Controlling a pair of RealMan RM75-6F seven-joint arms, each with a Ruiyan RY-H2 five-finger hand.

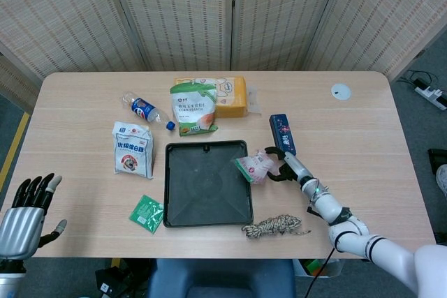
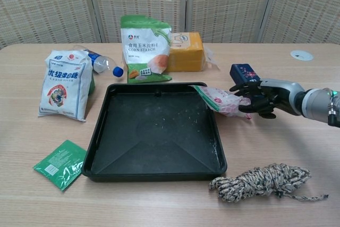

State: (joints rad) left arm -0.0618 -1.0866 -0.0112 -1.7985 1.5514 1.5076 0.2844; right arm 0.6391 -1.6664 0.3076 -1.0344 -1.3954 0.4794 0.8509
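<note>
On the table, fingers (right hand) hold the pink packet.

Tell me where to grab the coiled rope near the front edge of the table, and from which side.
Take the coiled rope around the thick middle of its bundle, coming down from above. It lies flat on the table, so there is little to get under from the side, and the thin loose tail at its right end would probably just unravel. The black tray crowds its left.
</note>
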